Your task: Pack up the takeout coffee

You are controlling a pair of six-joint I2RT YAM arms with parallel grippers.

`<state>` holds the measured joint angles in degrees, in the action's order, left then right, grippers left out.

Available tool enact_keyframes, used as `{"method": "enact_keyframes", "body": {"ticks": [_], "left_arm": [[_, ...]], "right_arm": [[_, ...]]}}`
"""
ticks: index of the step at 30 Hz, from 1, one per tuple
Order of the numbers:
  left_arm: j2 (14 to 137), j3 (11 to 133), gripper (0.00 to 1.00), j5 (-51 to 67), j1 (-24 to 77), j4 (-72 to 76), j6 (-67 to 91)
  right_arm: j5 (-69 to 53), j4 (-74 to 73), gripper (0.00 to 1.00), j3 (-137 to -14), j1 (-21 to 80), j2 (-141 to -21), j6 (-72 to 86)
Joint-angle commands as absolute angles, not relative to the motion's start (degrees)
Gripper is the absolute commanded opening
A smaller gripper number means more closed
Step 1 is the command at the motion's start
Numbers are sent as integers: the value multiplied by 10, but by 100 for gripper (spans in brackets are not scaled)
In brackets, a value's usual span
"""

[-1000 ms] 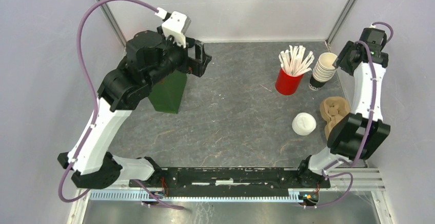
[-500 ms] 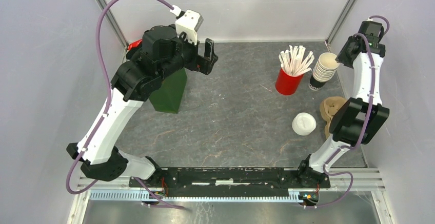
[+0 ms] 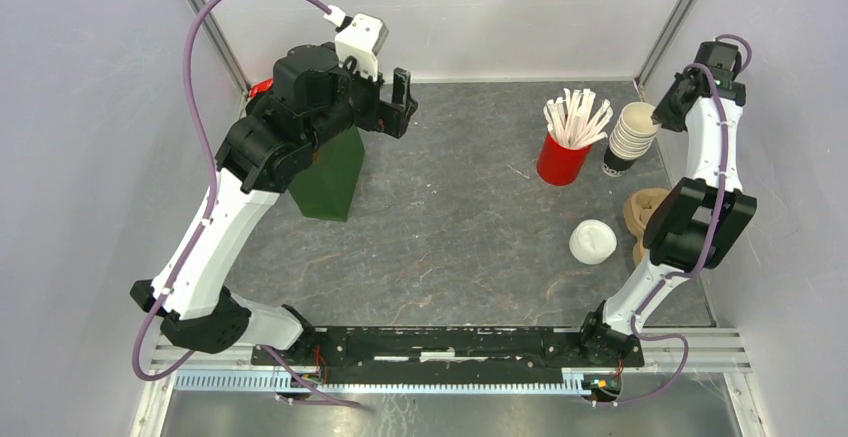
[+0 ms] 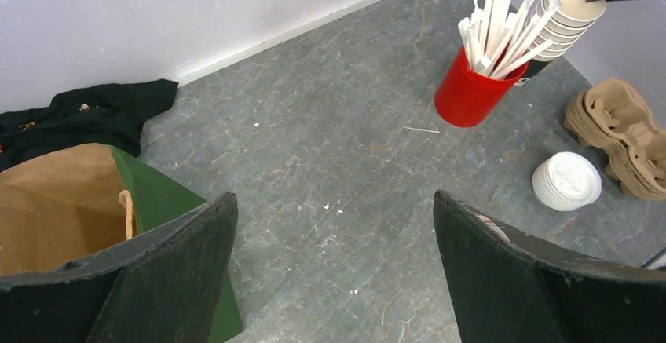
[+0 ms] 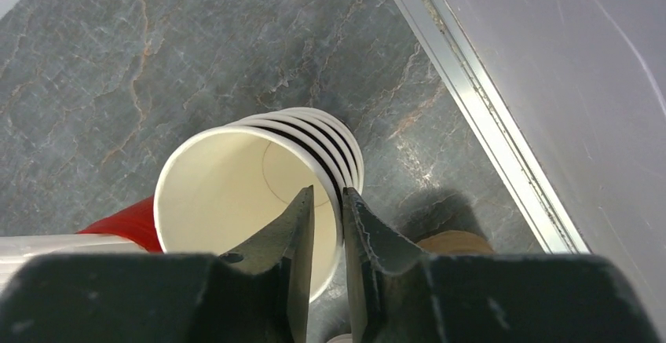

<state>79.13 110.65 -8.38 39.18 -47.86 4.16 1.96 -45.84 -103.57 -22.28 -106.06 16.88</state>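
One right gripper [image 5: 327,194] finger inside top cup [image 5: 228,194], one outside, straddling rim; clamped or not, unclear. Left gripper [image 4: 334,202] open, empty.

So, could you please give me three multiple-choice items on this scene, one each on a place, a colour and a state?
1. Where do the white lids lie?
A) in the far left corner
B) beside the cardboard cup carriers
C) at the middle of the near edge

2. What colour is the cup holding the stirrers?
A) blue
B) white
C) red

3. How is the left gripper?
A) wide open, holding nothing
B) shut on a lid
C) shut tight on nothing

Answers:
1 B, since the lids sit right next to the carriers on the right side.
2 C, since its wall is plainly red.
3 A, since its fingers stand far apart with nothing between them.
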Motion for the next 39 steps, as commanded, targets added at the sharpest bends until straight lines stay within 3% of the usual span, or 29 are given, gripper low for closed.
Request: {"method": "enact_keyframes", "body": {"ticks": [1,9,14,39], "left_arm": [[792,1105,100,-72,380,-450,20],[798,1105,100,-64,370,-446,24],[798,1106,100,-65,369,-445,24],[768,1093,100,-69,369,-450,22]], "right_arm": [[15,-457,24,-1078,-224,-1069,179],[23,-475,18,-1093,-223,-1070,169],[19,-476,0,-1094,-224,-1076,166],[29,-468,0,-1126,-222,-937,129]]}}
